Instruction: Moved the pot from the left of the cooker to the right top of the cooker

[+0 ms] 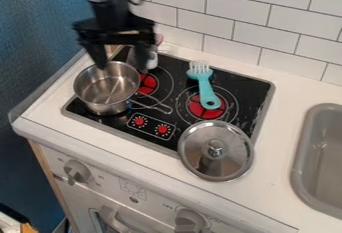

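Observation:
A steel pot (105, 93) stands on the left side of the black cooker top (175, 72), its handle pointing right and toward the front across the burner area. My gripper (121, 69) hangs open at the pot's back rim, one finger over the rim and the other just right of it. From this view I cannot tell whether the fingers touch the pot. A turquoise fork-like utensil (206, 88) lies across the right burner, toward the back right of the cooker.
A steel lid with a knob (215, 158) overlaps the cooker's front right corner and the counter (279, 142). Behind the right finger stands a small white object (153, 60). A grey sink (308, 177) is at the right, a tiled wall (234, 14) behind.

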### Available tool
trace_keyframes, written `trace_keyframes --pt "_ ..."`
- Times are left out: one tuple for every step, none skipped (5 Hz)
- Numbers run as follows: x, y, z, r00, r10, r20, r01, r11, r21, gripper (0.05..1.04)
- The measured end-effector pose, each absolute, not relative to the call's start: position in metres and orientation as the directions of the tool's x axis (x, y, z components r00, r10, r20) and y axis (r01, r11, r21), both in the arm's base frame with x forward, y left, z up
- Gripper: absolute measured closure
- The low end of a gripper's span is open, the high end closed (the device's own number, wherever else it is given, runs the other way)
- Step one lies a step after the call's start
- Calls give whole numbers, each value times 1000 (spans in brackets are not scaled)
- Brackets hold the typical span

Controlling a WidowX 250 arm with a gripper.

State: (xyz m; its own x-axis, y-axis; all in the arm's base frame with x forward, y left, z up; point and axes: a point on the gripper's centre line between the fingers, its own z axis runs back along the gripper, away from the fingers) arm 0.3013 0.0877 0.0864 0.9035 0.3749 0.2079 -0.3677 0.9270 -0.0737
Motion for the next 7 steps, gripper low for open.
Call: trace_keyframes --pt "299 114 77 878 445 179 -451 893 -8 83" --pt "289 143 70 823 543 167 -555 831 30 83" --pt "281 156 64 797 585 148 -594 804 23 83" --pt "278 162 52 784 607 129 -615 788 27 83" --pt "277 157 32 798 598 71 -600 800 8 83" --pt "282 154 14 803 593 57 -593 805 -16 99" --pt "284 155 6 801 595 61 -595 803 -15 216"
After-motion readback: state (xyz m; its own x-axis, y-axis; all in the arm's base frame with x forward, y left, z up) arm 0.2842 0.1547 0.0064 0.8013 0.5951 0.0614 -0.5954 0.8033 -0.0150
